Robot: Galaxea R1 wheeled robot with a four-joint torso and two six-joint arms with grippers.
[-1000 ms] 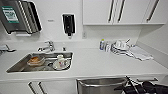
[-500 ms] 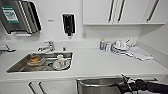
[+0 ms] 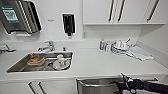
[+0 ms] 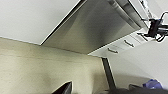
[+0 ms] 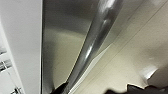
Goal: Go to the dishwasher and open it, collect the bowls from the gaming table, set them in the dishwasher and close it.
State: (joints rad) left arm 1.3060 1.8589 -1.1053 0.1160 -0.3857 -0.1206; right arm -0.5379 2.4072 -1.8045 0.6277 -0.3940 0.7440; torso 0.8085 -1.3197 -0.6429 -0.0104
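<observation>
The shiny grey steel dishwasher (image 3: pixel 100 86) sits at 6 o'clock; right pincer (image 3: pixel 124 83) at its round bar handle (image 5: pixel 95 42), grip unclear.

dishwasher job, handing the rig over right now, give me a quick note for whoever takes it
Right gripper: at the dishwasher's bar handle, which runs close past it in the right wrist view; cannot tell whether it is open or shut.
Left gripper: cannot tell its state; its wrist view looks down at the dishwasher front.
Dishwasher: below the white counter, right of the sink; its front looks flush with the cabinets, so opening has not begun.
Left: open it, fetch the bowls, load, close.
</observation>
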